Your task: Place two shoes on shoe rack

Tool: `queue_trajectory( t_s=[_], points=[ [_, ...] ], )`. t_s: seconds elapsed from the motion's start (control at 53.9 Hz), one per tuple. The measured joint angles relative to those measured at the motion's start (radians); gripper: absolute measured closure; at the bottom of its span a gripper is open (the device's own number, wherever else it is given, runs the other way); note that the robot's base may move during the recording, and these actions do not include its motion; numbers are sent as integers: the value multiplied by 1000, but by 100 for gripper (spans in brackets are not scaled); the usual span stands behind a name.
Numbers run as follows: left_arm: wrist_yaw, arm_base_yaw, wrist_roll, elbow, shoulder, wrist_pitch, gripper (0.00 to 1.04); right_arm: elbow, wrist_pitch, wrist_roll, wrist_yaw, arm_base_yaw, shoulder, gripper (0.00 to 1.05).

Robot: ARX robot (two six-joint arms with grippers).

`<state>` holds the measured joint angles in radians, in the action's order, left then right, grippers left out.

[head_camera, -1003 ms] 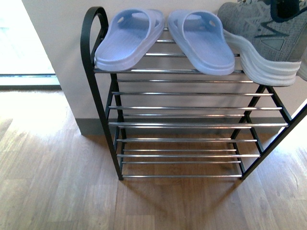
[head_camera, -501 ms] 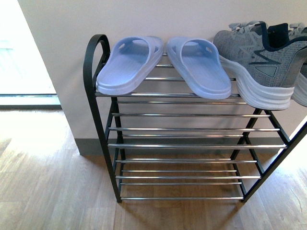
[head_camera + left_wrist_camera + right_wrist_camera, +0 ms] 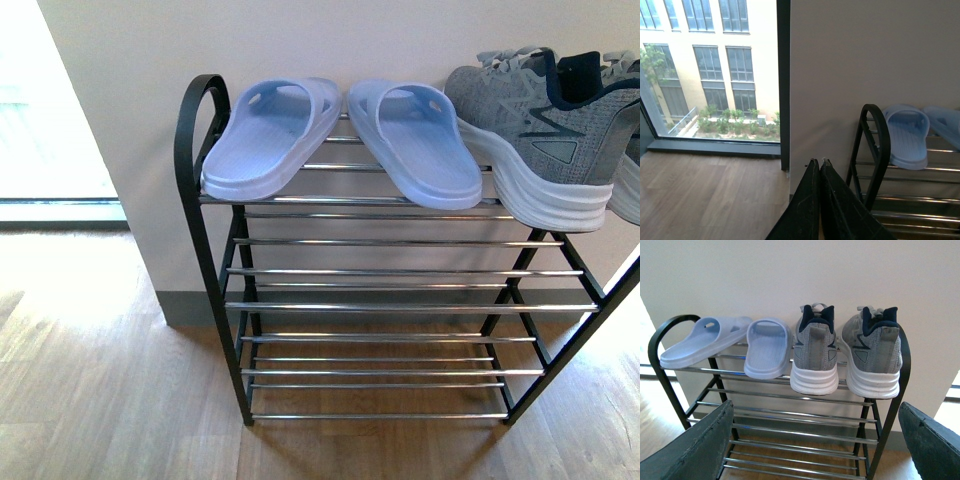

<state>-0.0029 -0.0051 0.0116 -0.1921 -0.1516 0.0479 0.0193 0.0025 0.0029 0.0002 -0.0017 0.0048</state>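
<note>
On the black-framed chrome-bar shoe rack's point(image 3: 888, 405) top shelf we see pale blue rubber slides point(image 3: 767, 347) at nine o'clock of grey knit sneakers point(image 3: 814, 352). Our left gripper point(image 3: 816, 163) is pinched closed, empty; right gripper point(image 3: 815, 440) spread wide.

The slide sandals point(image 3: 340, 140) are pale blue all over. The sneakers point(image 3: 846, 347) are grey knit with white soles and dark navy inside — one has a thin dark zigzag on its side. The shoe rack point(image 3: 205, 240) has black side frames and shiny silver bars. The floor point(image 3: 100, 380) is brown wood; the wall point(image 3: 300, 40) is cream.
</note>
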Motion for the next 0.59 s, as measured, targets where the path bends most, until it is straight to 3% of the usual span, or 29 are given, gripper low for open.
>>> queue_trajectory(
  t_s=[0.594],
  points=[
    [0, 0, -1, 124, 92, -35, 104, 0, 0, 0, 0, 0, 0, 9]
  ],
)
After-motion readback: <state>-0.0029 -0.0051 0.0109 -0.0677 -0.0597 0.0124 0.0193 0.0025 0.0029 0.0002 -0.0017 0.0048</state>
